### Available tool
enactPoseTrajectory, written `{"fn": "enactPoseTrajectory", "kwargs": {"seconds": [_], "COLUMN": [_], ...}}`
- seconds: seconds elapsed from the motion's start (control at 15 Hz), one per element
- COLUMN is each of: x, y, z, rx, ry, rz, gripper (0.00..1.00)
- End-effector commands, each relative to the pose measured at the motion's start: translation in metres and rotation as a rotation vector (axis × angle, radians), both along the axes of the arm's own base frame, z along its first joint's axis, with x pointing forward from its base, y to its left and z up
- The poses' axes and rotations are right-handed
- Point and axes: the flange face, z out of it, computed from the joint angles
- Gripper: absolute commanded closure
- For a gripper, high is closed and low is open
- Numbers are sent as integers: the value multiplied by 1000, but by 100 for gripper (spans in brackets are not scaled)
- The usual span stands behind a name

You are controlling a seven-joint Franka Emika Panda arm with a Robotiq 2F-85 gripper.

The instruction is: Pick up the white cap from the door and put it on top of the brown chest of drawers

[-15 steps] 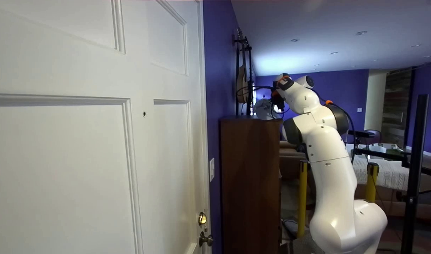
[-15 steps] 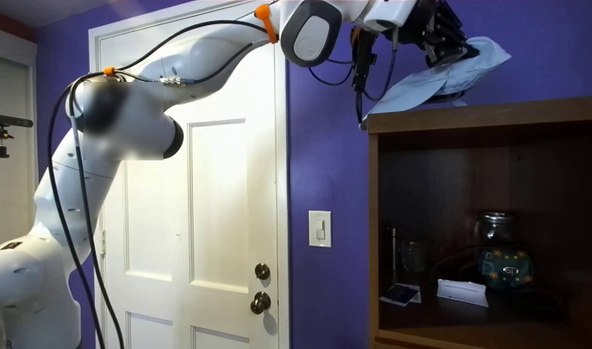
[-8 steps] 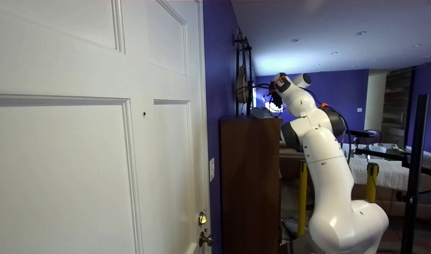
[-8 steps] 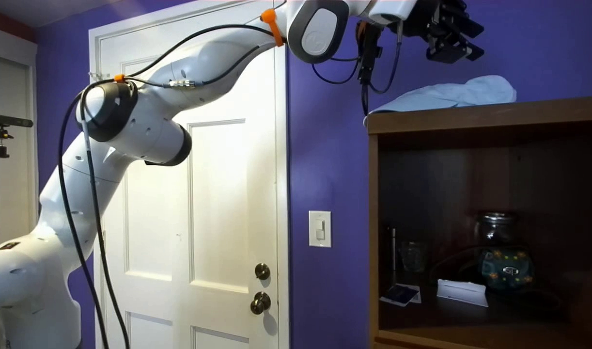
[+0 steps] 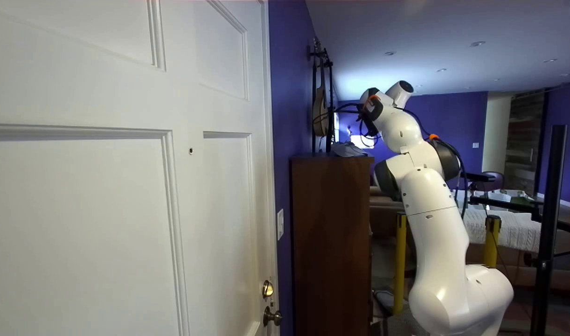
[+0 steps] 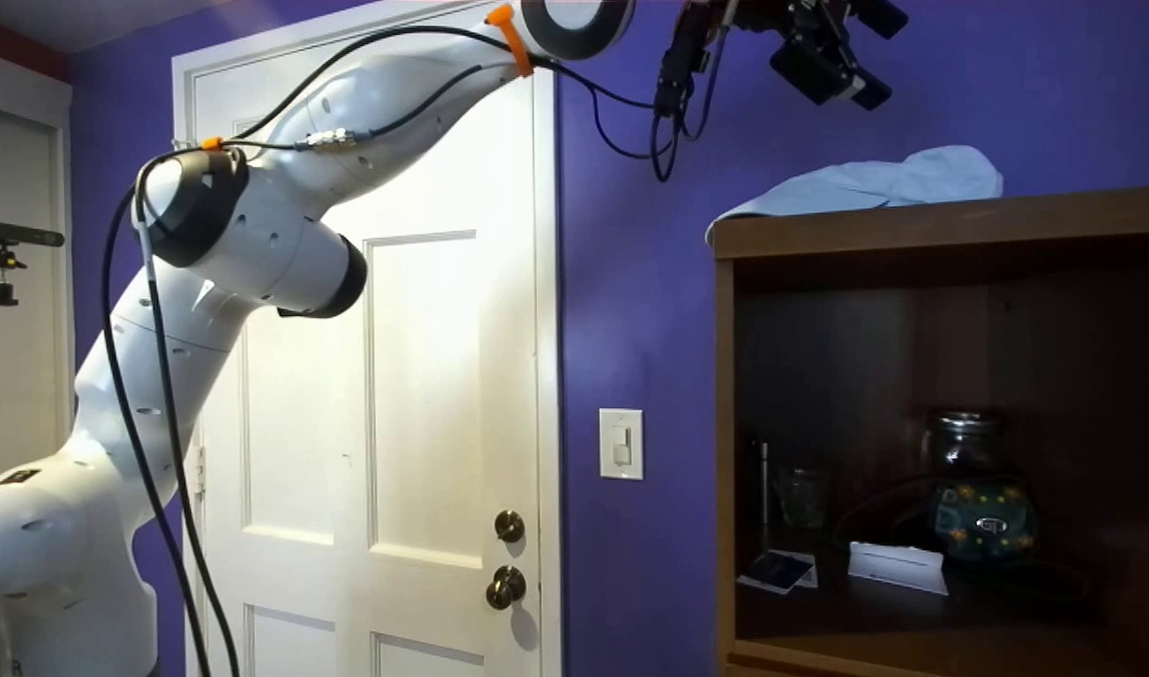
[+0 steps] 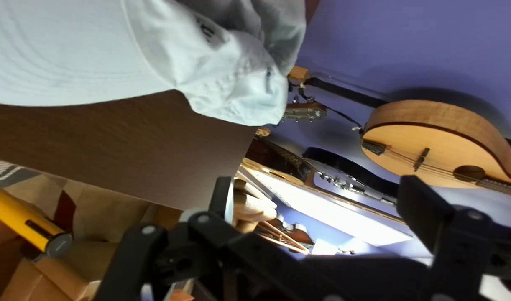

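Observation:
The white cap lies slumped on the flat top of the brown chest of drawers, its brim reaching slightly past the near corner. Its pale brim and crumpled crown fill the upper left of the wrist view, over the brown top. Above the cap and apart from it, my gripper hangs in the air. In the wrist view the gripper has its fingers spread wide with nothing between them. The white door stands nearby in both exterior views, with nothing hanging on the part that shows.
Several stringed instruments, among them a round-bodied one, hang on the purple wall beyond the chest. Yellow posts stand beside it. Inside its open shelf are a jar and a small patterned bag.
My fingers were shut on the raised cap a second ago. They have opened, the cap has settled flat on the chest, and the gripper has risen and drawn back from it.

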Motion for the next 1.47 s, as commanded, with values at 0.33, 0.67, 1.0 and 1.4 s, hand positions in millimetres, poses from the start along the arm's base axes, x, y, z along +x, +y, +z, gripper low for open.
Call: {"fn": "enactPoseTrajectory", "kwargs": {"seconds": [0.33,0.67,1.0,1.4], "x": [-9,-2,5,13], "y": [61,90,112,144], "z": [19,29,44,54], "rx": [184,142,-26,-114], "ry": [335,456,548,661], "rz": [111,204,341,430], "gripper": [0,0,0,0]}}
